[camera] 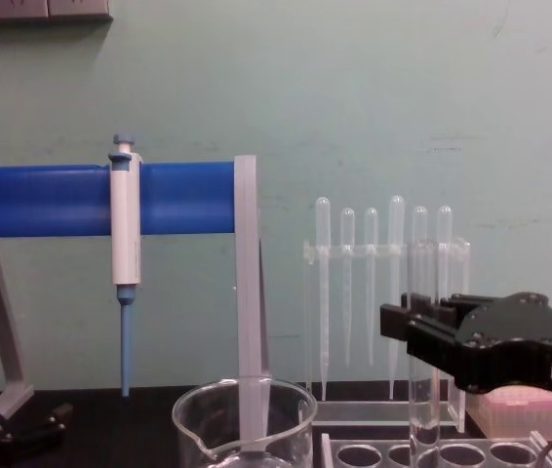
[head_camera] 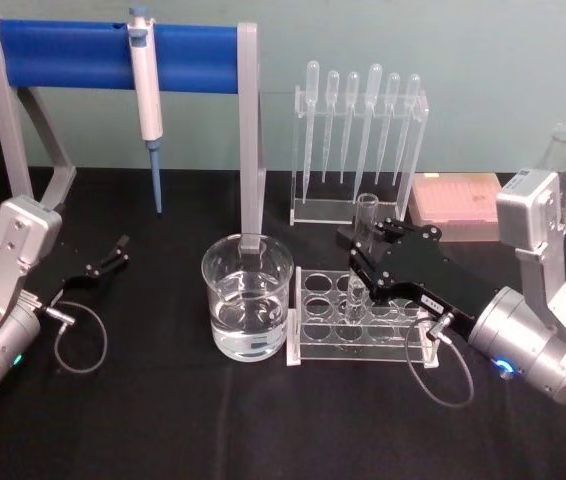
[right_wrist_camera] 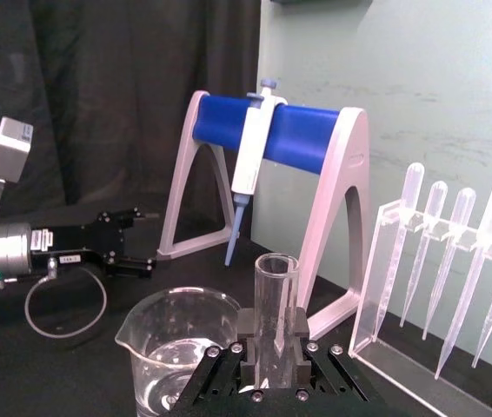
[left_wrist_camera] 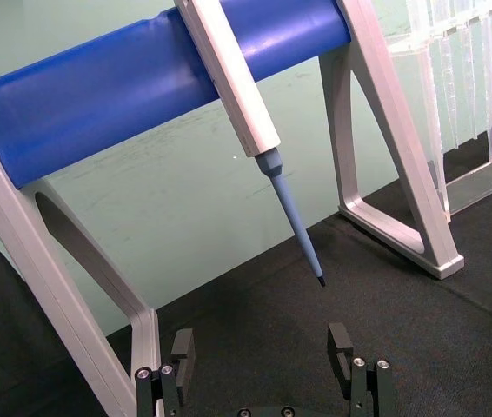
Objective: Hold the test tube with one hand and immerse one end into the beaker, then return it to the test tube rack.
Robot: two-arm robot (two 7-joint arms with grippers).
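The right hand [head_camera: 366,262] pinches the test tube [head_camera: 365,225] between its black fingers, holding it upright over the clear rack with round holes [head_camera: 363,318], which stands just right of the beaker [head_camera: 247,297] on the black bench [head_camera: 163,410]. In the head view the tube's open rim rises above the fingers and its lower part reaches down into the rack, in one of the holes near the rack's middle; whether its round end touches the rack's floor cannot be told. The chest view shows the tube [camera: 422,390] standing straight, gripped below its top by the right hand [camera: 422,327], right of the beaker [camera: 242,424]. From the right wrist view the tube [right_wrist_camera: 274,317] sits squarely in the right hand [right_wrist_camera: 272,347], with the beaker [right_wrist_camera: 176,347] close beside it. The beaker holds clear liquid in its lower part and stands in front of one leg of the blue-barred stand [head_camera: 113,55], from which a pipettor [head_camera: 146,95] hangs tip down. Behind the rack, away from the beaker, a clear holder carries a row of plastic pipettes [head_camera: 361,125], and a pink box [head_camera: 455,198] lies beside it. The left hand [head_camera: 115,254] rests low on the bench well left of the beaker, its fingers [left_wrist_camera: 182,356] spread apart and holding nothing.
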